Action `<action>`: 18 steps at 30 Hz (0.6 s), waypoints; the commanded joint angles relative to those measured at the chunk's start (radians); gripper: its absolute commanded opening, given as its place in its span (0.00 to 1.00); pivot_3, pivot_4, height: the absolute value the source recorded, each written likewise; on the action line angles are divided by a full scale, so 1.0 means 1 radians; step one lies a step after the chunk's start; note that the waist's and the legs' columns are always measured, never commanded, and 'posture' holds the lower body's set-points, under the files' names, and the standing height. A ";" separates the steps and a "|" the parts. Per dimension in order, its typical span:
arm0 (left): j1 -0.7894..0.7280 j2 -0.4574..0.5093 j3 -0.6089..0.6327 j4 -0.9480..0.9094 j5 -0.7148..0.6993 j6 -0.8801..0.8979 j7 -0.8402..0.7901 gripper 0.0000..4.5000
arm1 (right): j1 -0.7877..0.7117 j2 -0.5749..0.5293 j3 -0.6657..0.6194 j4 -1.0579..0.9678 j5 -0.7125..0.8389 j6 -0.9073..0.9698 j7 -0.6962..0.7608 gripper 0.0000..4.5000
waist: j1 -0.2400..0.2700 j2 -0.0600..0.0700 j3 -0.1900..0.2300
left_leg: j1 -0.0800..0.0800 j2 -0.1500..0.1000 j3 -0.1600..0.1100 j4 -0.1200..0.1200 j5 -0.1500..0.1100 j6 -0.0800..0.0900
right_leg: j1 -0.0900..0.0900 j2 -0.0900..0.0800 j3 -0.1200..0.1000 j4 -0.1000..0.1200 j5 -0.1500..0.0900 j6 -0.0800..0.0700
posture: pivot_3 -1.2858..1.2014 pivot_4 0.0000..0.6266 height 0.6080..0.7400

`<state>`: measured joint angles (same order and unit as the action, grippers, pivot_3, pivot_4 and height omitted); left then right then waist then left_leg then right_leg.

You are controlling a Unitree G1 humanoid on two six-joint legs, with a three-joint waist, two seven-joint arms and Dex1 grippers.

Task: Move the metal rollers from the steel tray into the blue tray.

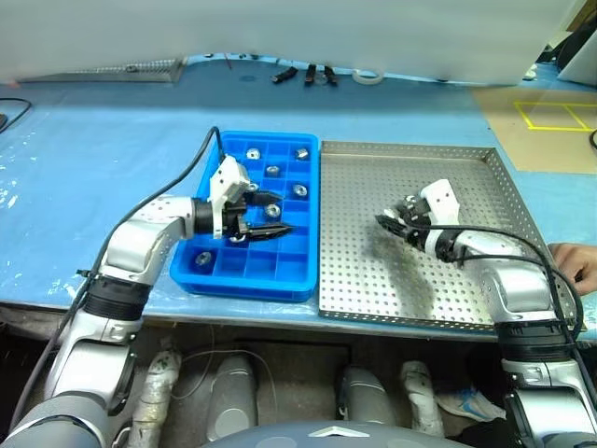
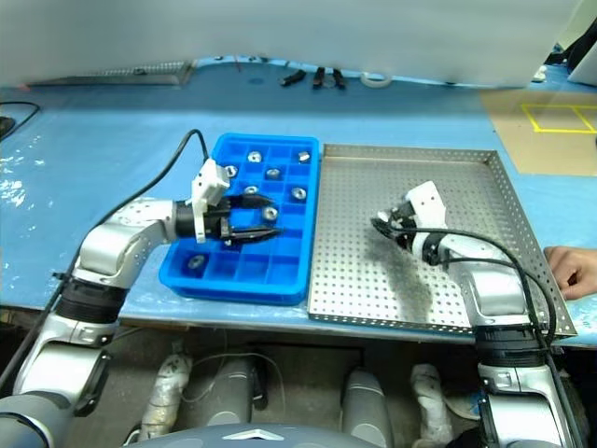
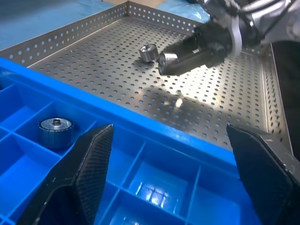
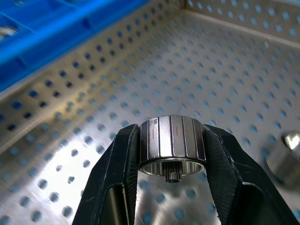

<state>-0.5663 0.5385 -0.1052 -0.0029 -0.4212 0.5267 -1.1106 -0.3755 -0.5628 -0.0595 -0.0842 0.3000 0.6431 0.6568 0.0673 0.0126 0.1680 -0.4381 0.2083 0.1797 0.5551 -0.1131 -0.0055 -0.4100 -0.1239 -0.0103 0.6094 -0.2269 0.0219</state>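
My right gripper (image 4: pixel 171 151) is shut on a shiny ribbed metal roller (image 4: pixel 171 143), held a little above the perforated floor of the steel tray (image 1: pixel 448 177). In the head views this gripper (image 1: pixel 384 222) hangs over the tray's left-middle part. Another roller (image 3: pixel 148 52) lies on the steel tray just beside it. To the left stands the blue tray (image 1: pixel 242 285), with several rollers (image 1: pixel 272 170) in its compartments. My left gripper (image 1: pixel 270 217) hovers open over the blue tray's middle, nothing between its fingers (image 3: pixel 91 159).
A person's hand (image 1: pixel 574 263) rests at the table's right edge, near the steel tray. Black tools (image 1: pixel 308 73) and a tape roll (image 1: pixel 367 76) lie at the far edge. A narrow grey perforated strip (image 1: pixel 103 70) sits at the back left.
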 commanded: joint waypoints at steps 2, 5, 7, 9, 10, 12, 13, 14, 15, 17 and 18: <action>0.064 0.072 0.060 -0.083 -0.006 -0.064 -0.023 0.90 | -0.104 -0.002 0.062 -0.096 0.064 0.037 0.094 0.36 | 0.004 0.000 0.000 | 0.000 0.000 0.000 -0.001 0.000 0.000 | 0.000 0.000 -0.001 0.000 0.000 0.000 | 0.53 0.24 1.00; 0.130 0.102 0.088 -0.145 -0.013 -0.057 0.005 0.90 | -0.164 0.017 0.129 -0.068 0.055 0.022 0.140 0.36 | 0.014 0.000 0.000 | 0.000 0.000 -0.001 -0.003 0.001 -0.001 | 0.000 0.000 -0.002 0.000 0.000 0.000 | 0.56 0.24 1.00; 0.185 0.116 0.115 -0.196 -0.017 -0.045 0.037 0.90 | -0.203 0.035 0.172 -0.029 0.044 0.002 0.171 0.36 | 0.027 0.000 0.000 | 0.000 0.000 -0.001 -0.003 0.001 -0.001 | 0.000 0.000 -0.005 -0.001 0.000 0.000 | 0.58 0.24 1.00; 0.248 0.129 0.143 -0.247 -0.020 -0.035 0.070 0.90 | -0.242 0.052 0.213 0.015 0.028 -0.023 0.204 0.36 | 0.035 0.000 0.000 | 0.000 0.000 -0.001 -0.004 0.001 -0.002 | 0.000 0.000 -0.006 -0.001 0.000 0.000 | 0.60 0.24 1.00; 0.283 0.135 0.159 -0.274 -0.022 -0.028 0.088 0.90 | -0.261 0.063 0.231 0.039 0.023 -0.034 0.220 0.36 | 0.039 0.000 0.000 | -0.001 0.000 -0.002 -0.004 0.001 -0.002 | 0.000 0.000 -0.006 -0.001 0.000 0.000 | 0.62 0.24 1.00; 0.346 0.144 0.188 -0.326 -0.027 -0.015 0.122 0.90 | -0.291 0.081 0.259 0.078 0.018 -0.051 0.251 0.36 | 0.052 -0.001 0.000 | -0.001 0.001 -0.003 -0.005 0.002 -0.003 | 0.000 -0.001 -0.008 -0.001 0.000 0.000 | 0.63 0.24 1.00; 0.373 0.145 0.202 -0.350 -0.031 -0.007 0.139 0.90 | -0.302 0.088 0.269 0.094 0.015 -0.057 0.264 0.36 | 0.059 -0.001 0.000 | -0.001 0.001 -0.003 -0.006 0.002 -0.004 | 0.000 -0.001 -0.009 -0.001 0.000 0.000 | 0.64 0.24 1.00; 0.401 0.145 0.216 -0.374 -0.038 0.003 0.157 0.90 | -0.310 0.095 0.282 0.109 0.010 -0.062 0.277 0.36 | 0.065 -0.001 0.000 | -0.001 0.001 -0.003 -0.006 0.003 -0.004 | -0.001 -0.001 -0.009 -0.001 0.000 0.000 | 0.64 0.24 1.00; 0.424 0.144 0.225 -0.394 -0.042 0.010 0.173 0.90 | -0.314 0.101 0.294 0.120 0.005 -0.066 0.287 0.36 | 0.075 -0.001 0.000 | -0.001 0.001 -0.004 -0.008 0.003 -0.006 | -0.001 -0.001 -0.010 -0.001 0.000 0.000 | 0.65 0.24 1.00; 0.457 0.144 0.234 -0.424 -0.046 0.019 0.196 0.90 | -0.311 0.105 0.316 0.127 -0.008 -0.072 0.306 0.36 | 0.093 -0.001 0.000 | -0.001 0.002 -0.005 -0.009 0.004 -0.007 | -0.001 0.000 -0.011 -0.001 0.000 0.000 | 0.66 0.24 1.00; 0.475 0.142 0.238 -0.444 -0.051 0.026 0.209 0.90 | -0.300 0.095 0.337 0.118 -0.021 -0.076 0.322 0.36 | 0.102 -0.001 0.000 | -0.001 0.003 -0.005 -0.009 0.004 -0.007 | 0.000 0.000 -0.012 -0.001 0.000 -0.001 | 0.66 0.24 1.00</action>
<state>-0.1003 0.6714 0.1020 -0.3880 -0.4505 0.5472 -0.9221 -0.6695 -0.4604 0.2628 0.0627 0.2867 0.5918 0.9520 0.1692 0.0115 0.1684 -0.4394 0.2111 0.1742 0.5456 -0.1087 -0.0128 -0.4101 -0.1241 -0.0229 0.6088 -0.2275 0.0212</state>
